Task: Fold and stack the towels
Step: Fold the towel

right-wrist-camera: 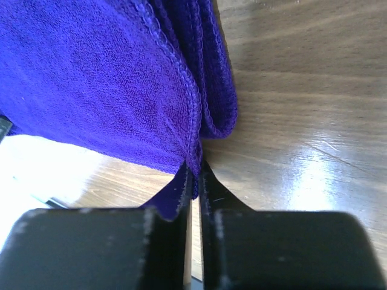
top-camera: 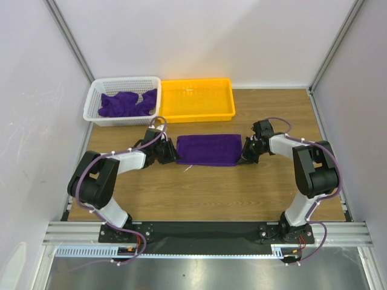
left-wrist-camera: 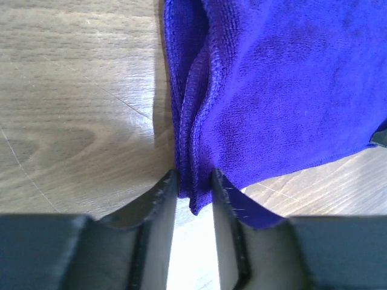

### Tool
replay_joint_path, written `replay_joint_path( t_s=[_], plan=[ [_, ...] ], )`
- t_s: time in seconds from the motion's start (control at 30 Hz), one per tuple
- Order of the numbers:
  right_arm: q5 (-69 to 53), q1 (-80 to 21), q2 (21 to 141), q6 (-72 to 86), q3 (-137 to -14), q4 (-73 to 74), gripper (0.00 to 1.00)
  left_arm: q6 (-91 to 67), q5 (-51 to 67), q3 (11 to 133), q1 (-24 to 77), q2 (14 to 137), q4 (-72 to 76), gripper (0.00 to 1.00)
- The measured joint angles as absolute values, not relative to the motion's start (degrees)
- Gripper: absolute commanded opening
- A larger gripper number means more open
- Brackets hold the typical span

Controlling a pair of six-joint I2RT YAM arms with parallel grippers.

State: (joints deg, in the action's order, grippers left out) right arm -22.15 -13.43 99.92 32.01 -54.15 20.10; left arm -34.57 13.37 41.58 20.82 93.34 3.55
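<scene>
**Clerk:** Surface: a brown wood-grain table (top-camera: pixel 211 193), with pale walls on three sides. First item?

**Checker:** One deep purple terry towel (top-camera: pixel 208 149), folded into a flat rectangle. It lies on the table between the two grippers, with one short end at each set of fingertips.

**Clerk:** The left gripper (top-camera: pixel 170 152)?

**Checker:** It is at the towel's left end. Its wrist camera shows the black fingers (left-wrist-camera: pixel 158 202) only narrowly parted. The bunched hem layers fill the gap at the tips, so it is pinching the cloth's edge. The rest of the towel spreads ahead of it and to its right.

**Clerk:** The right gripper (top-camera: pixel 247 152)?

**Checker:** It is at the opposite end. Its fingers (right-wrist-camera: pixel 181 193) are almost together, with just a thin slit between them. The stitched hem of the upper layer is nipped at the tips. A rolled fold rests on the wood just right of the fingertips, and the cloth spreads ahead and to the left.

**Clerk:** Other stock?

**Checker:** A white plastic lattice basket (top-camera: pixel 97 99) sits beyond the left gripper and holds crumpled purple cloths (top-camera: pixel 124 104). A yellow rectangular plastic tray (top-camera: pixel 199 116) sits just beside the basket, on the far side of the towel from the arms.
</scene>
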Motion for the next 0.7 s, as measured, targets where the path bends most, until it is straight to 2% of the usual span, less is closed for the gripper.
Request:
replay_joint_path(
  t_s=[0.03, 0.07, 0.3, 0.6, 0.7],
  plan=[
    [-21.9, -13.4, 99.9, 31.9, -54.3, 20.3, 0.0, -34.5, 13.4, 41.6, 20.8, 93.4, 3.5, 0.22],
    [-21.8, -13.5, 100.0, 31.8, -54.4, 20.6, 0.0, -34.5, 13.4, 41.6, 20.8, 93.5, 3.5, 0.2],
    [-20.4, -13.6, 100.1, 31.1, -56.9, 23.1, 0.0, -33.9, 13.6, 41.6, 20.8, 93.1, 1.7, 0.22],
    [-20.3, -13.6, 100.2, 30.6, -58.3, 24.5, 0.0, -33.2, 14.2, 41.6, 20.9, 91.9, -0.7, 0.42],
    [-20.3, -13.6, 100.3, 30.3, -58.3, 24.8, 0.0, -33.2, 14.8, 41.6, 20.9, 91.9, -0.5, 0.42]
  ],
)
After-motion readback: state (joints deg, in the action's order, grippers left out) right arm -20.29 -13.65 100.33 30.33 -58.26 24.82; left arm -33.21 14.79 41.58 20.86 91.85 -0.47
